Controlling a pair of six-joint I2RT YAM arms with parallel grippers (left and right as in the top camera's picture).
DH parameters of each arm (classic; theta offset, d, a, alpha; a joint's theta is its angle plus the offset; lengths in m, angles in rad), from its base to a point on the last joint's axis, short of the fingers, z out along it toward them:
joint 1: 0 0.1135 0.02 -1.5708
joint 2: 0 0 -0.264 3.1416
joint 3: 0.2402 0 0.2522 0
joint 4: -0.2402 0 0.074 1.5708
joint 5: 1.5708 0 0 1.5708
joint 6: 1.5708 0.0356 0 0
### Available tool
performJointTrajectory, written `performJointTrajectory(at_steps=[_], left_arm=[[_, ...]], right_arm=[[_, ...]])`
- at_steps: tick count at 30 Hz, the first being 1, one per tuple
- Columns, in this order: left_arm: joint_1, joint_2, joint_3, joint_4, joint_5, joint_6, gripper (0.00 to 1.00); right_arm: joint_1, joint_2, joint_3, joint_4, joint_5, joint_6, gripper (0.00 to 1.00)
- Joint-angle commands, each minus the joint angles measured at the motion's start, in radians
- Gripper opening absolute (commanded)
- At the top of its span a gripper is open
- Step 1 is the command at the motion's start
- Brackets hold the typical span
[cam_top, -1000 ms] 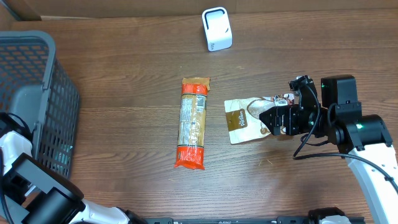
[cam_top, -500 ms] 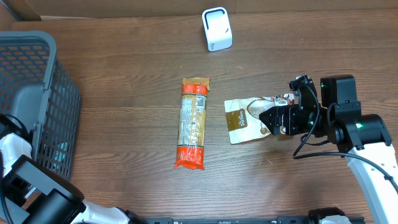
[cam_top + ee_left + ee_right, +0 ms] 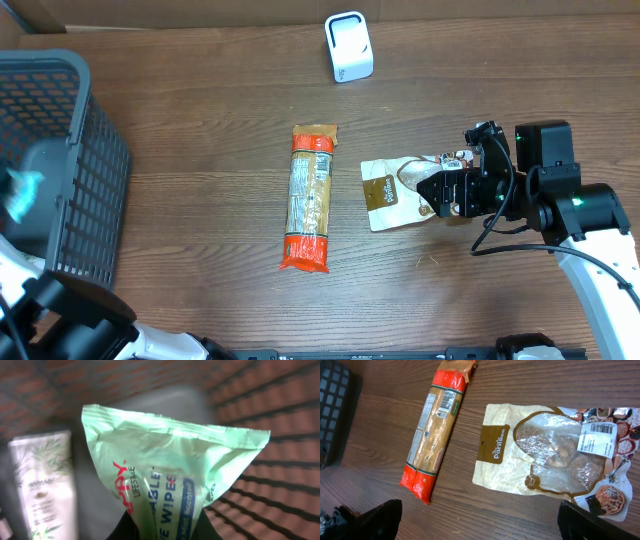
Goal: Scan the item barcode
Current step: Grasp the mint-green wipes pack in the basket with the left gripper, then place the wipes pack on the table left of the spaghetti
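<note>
My left gripper is shut on a pale green wipes packet, which fills the left wrist view and stands up from between the dark fingers. From overhead the packet shows as a blurred teal patch over the basket at the far left. The white barcode scanner stands at the back of the table. Over the right side of the table my right gripper hangs open, with nothing between its fingers. It is high above a beige snack pouch with a white barcode label.
The dark mesh basket takes up the left edge; a white leaf-printed tube lies in it. A long orange pasta pack lies mid-table, left of the pouch. A cardboard box edge runs along the back.
My left gripper has shut on the wipes packet and raised it; the teal patch now shows over the basket from overhead. The right arm has not moved.
</note>
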Motion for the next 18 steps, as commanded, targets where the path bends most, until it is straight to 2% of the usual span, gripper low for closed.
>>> performJointTrajectory(at_steps=[1, 4, 6, 8, 10, 12, 14, 18], left_arm=[[-0.014, -0.077, 0.186, -0.091, 0.421, 0.186, 0.04], [-0.068, -0.120, 0.222, -0.182, 0.570, 0.290, 0.04], [-0.137, -0.143, 0.222, -0.247, 0.577, 0.345, 0.04], [-0.252, -0.150, 0.222, -0.311, 0.568, 0.453, 0.04], [-0.377, -0.146, 0.208, -0.339, 0.492, 0.487, 0.04], [-0.517, -0.140, 0.169, -0.339, 0.363, 0.464, 0.04], [-0.745, -0.105, 0.050, -0.309, 0.140, 0.350, 0.04], [-0.911, -0.053, -0.131, -0.235, -0.042, 0.257, 0.04]], right_arm=[[0.004, 0.002, 0.022, 0.006, -0.005, -0.008, 1.00], [0.004, 0.002, 0.022, 0.005, -0.005, -0.008, 1.00], [0.004, 0.002, 0.022, 0.004, -0.005, -0.008, 1.00], [0.004, 0.002, 0.022, 0.007, -0.005, -0.008, 1.00], [0.004, 0.002, 0.022, 0.014, -0.004, -0.008, 1.00], [0.004, 0.002, 0.022, 0.024, -0.005, -0.008, 1.00], [0.004, 0.002, 0.022, 0.029, -0.005, -0.008, 1.00], [0.004, 0.002, 0.022, 0.023, -0.004, -0.008, 1.00]])
